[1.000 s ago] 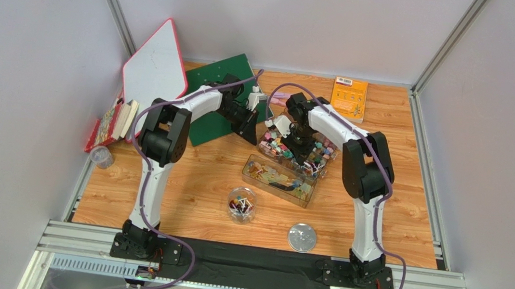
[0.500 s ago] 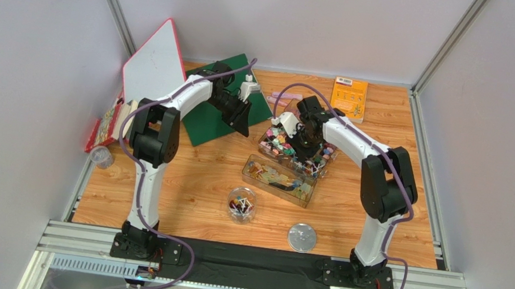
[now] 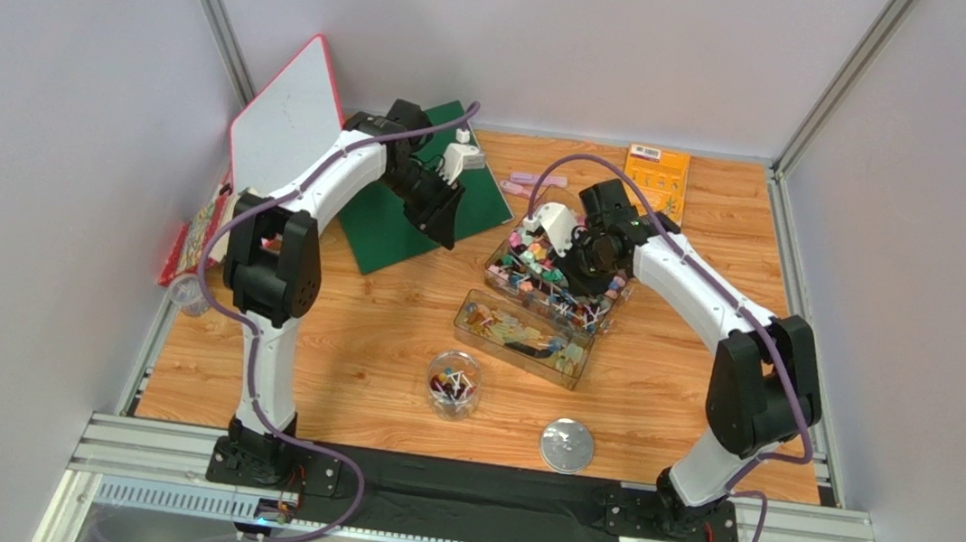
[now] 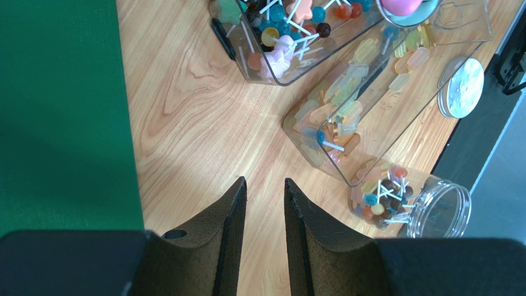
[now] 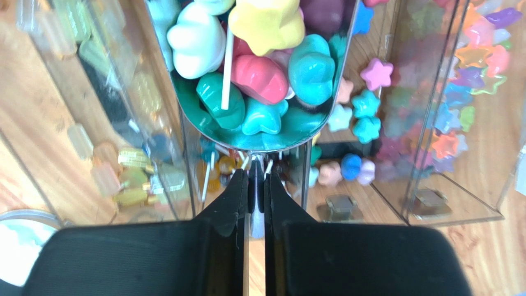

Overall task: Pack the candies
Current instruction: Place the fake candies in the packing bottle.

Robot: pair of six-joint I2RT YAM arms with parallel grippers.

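The right gripper (image 5: 257,176) has its two fingers pressed together on the thin handle of a metal scoop (image 5: 271,140). The bowl of the scoop is just in front of the fingertips and is heaped with the candies (image 5: 259,77): yellow, white, pink and teal pieces, and one has a thin white stick. In the top view this gripper hangs above the clear candy box (image 3: 493,272) on the far half of the wooden table (image 4: 185,123). More candies lie in that box under and around the scoop, among them small star shapes in pink, teal and blue.

The left gripper (image 4: 263,188) is well apart from all of this, to the left. Its fingers are a little spread with a narrow gap, and nothing is between them. It is above bare wood, just beside the edge of the green mat (image 4: 62,111).

Nearer to the arm bases lies a second, longer clear box (image 4: 457,31) with pale sweets inside. Beyond it, closer to the bases, stands an open round jar (image 4: 432,213) that already holds a few candies on sticks. Its lid (image 4: 460,89) lies flat on the table near the jar, apart from it.
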